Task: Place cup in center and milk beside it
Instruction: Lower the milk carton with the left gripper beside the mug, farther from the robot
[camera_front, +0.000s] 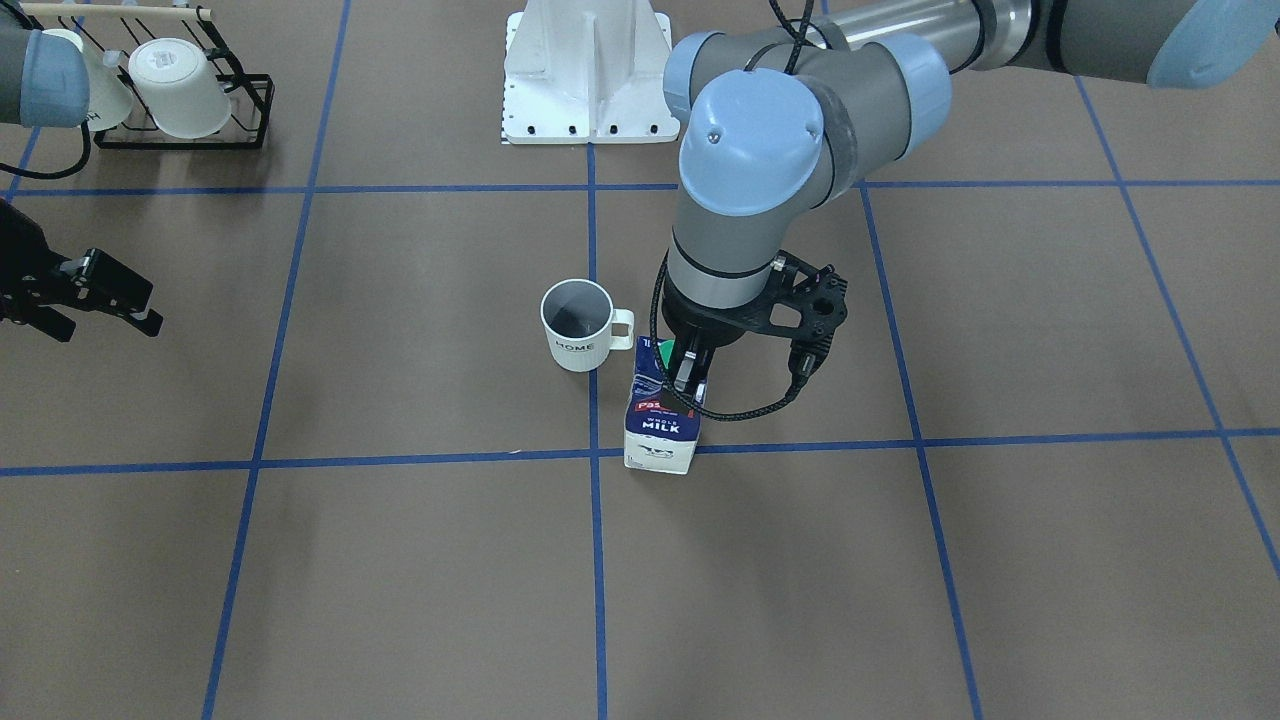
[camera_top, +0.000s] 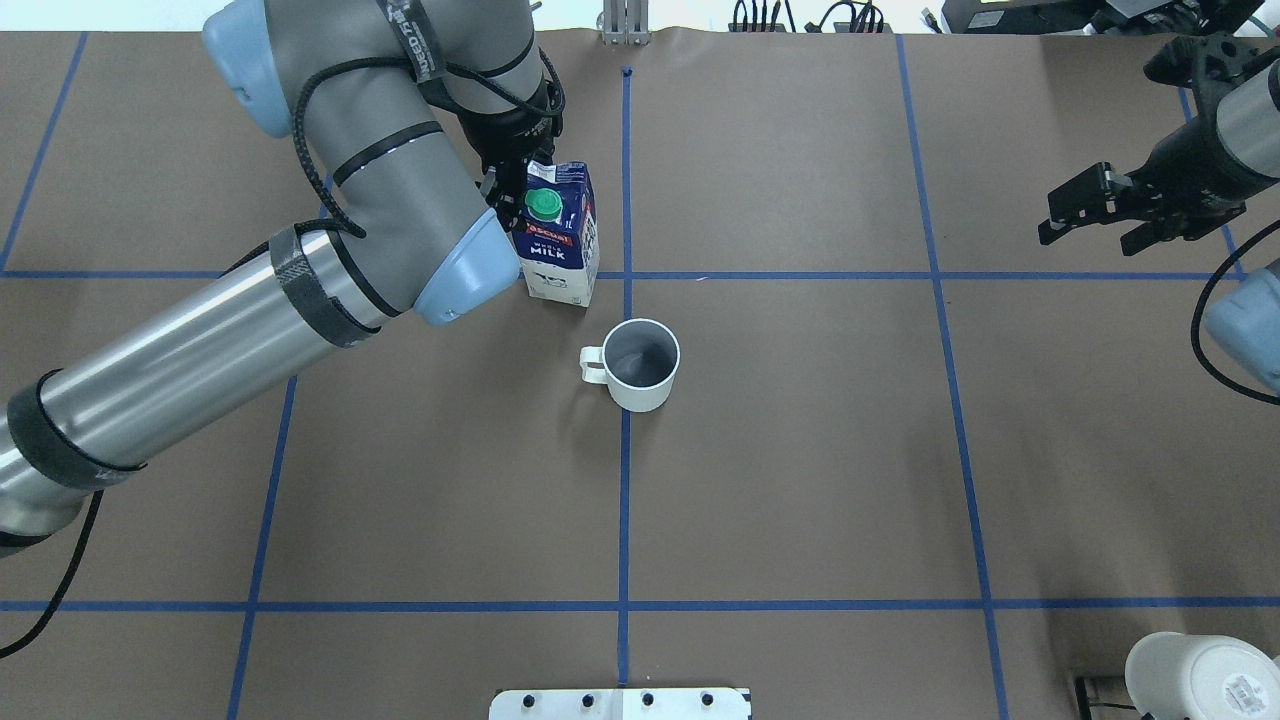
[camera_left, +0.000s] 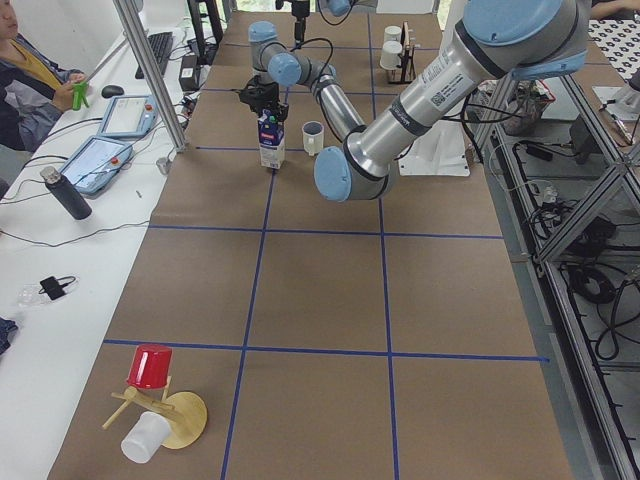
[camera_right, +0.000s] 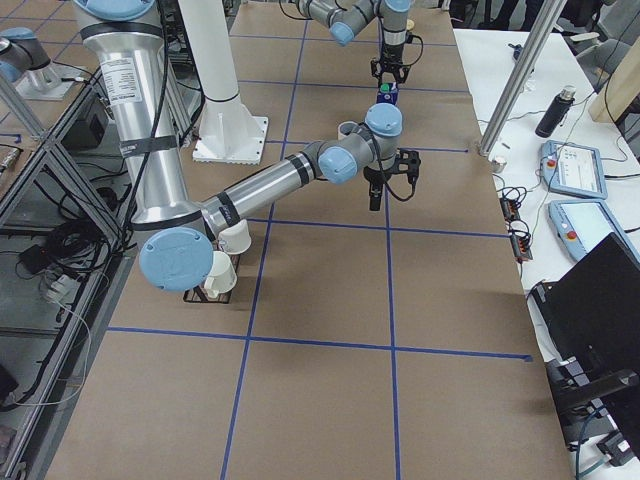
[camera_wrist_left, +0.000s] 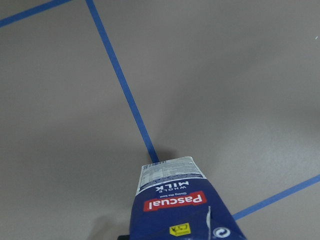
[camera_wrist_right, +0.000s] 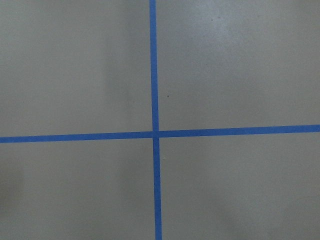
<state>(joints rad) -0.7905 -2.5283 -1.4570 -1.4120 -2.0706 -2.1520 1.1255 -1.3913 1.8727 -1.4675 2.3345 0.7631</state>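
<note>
I see open room over the brown table (camera_top: 800, 480) across the overhead view's lower half; the white mug (camera_top: 632, 365) and navy-blue milk carton (camera_top: 560, 240) block its upper middle.

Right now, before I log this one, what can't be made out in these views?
Left claw on the milk: the wrist covers the contact from overhead, and the wrist view leaves the claw out of frame.
Cup lettering: faces away from overhead.
Rack mug: cut off by overhead's corner.

Silver-grey tubes (camera_top: 190, 355), pale-blue joint caps (camera_front: 755, 140), black braided cables (camera_front: 745, 415), black fingers (camera_top: 1078, 198).
</note>
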